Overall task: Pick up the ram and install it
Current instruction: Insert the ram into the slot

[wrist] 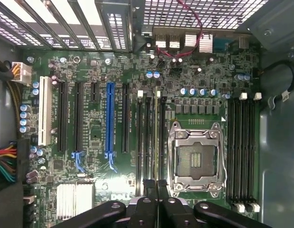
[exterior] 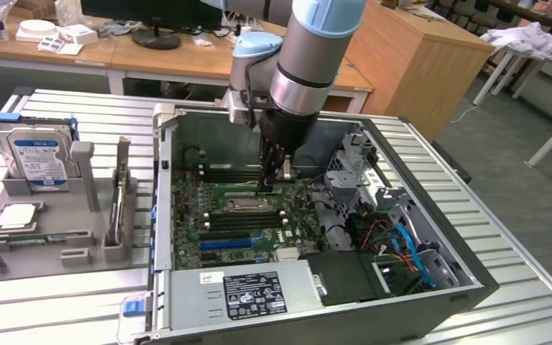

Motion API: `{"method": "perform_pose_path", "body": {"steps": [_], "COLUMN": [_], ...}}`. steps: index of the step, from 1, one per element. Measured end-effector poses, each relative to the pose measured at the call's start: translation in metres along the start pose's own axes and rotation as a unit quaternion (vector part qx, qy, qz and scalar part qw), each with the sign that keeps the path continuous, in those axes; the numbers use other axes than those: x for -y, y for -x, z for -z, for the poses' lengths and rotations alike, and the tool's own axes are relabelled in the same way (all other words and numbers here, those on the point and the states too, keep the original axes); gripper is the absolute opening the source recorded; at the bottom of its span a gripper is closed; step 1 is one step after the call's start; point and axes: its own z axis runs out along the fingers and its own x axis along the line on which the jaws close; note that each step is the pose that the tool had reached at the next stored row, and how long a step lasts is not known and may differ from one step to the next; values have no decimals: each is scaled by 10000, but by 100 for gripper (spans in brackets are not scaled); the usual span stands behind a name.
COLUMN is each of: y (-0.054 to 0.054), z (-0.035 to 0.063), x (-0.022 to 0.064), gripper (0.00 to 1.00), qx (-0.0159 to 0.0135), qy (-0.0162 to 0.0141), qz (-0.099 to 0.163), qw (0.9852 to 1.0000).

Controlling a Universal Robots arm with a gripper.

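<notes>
Motherboard point(wrist: 90, 142) in open case point(exterior: 430, 287); hand point(exterior: 274, 183) hovering above memory slots point(wrist: 149, 137), fingers point(wrist: 147, 190) pinched on a ram stick.

Arm point(exterior: 307, 50) cut off above, fingers point(wrist: 147, 190) cropped at edge

Gripper point(exterior: 274, 184): you have it low inside the open case point(exterior: 405, 307), over the motherboard point(exterior: 221, 228).
Ram point(exterior: 118, 194): on edge in the holder point(exterior: 29, 253), exterior view's left.

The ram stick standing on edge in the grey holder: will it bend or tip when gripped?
Probably stiff: the ram stick is a thin flat board, standing straight without sagging. Likely light for its length. It looks tall and narrow, braced by the grey holder, so a sideways push could lever it.
</notes>
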Motion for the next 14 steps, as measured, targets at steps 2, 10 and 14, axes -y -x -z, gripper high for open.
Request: {"method": "perform_pose_path", "body": {"steps": [2, 10, 14], "y": [-1, -4, -5], "z": [-25, -77, -78], "x": [1, 2, 19], "gripper": [12, 12, 12], "qx": [0, -1, 1], "qy": [0, 0, 0], "qz": [0, 0, -1], "qw": [10000, 10000, 10000]}}
